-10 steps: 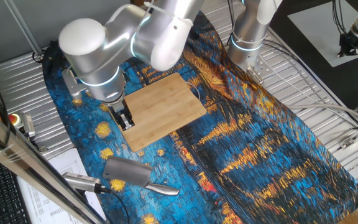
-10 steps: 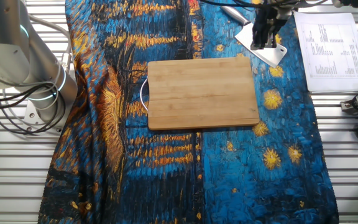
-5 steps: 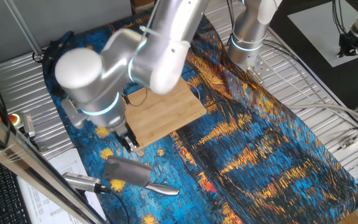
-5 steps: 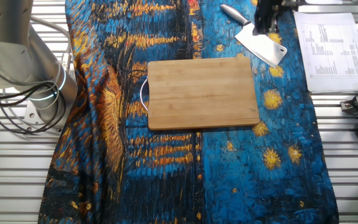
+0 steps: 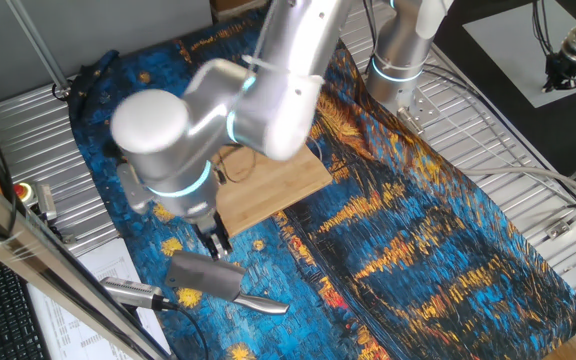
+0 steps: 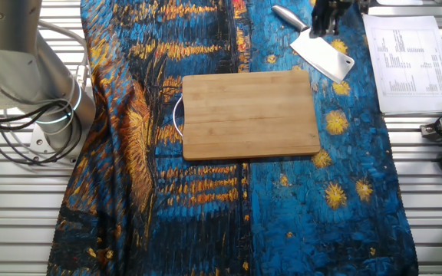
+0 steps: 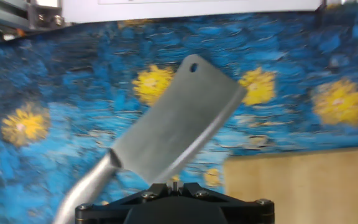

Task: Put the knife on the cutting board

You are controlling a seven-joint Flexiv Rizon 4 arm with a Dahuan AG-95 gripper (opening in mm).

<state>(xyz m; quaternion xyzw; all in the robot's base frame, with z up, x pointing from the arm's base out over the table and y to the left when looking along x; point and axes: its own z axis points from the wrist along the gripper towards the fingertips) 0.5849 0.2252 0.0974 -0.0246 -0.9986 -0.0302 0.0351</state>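
Right, I'm hovering the gripper (image 5: 218,243) just above the dull-grey metal cleaver knife (image 7: 174,124); light-tan bamboo cutting board (image 7: 303,186) lying beside it. Finger gap — can't tell.

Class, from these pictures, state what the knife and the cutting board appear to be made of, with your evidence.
The knife: apparently all metal, with a dull grey blade and a shinier handle. The cutting board: probably bamboo or wood, matte light tan with fine straight grain.
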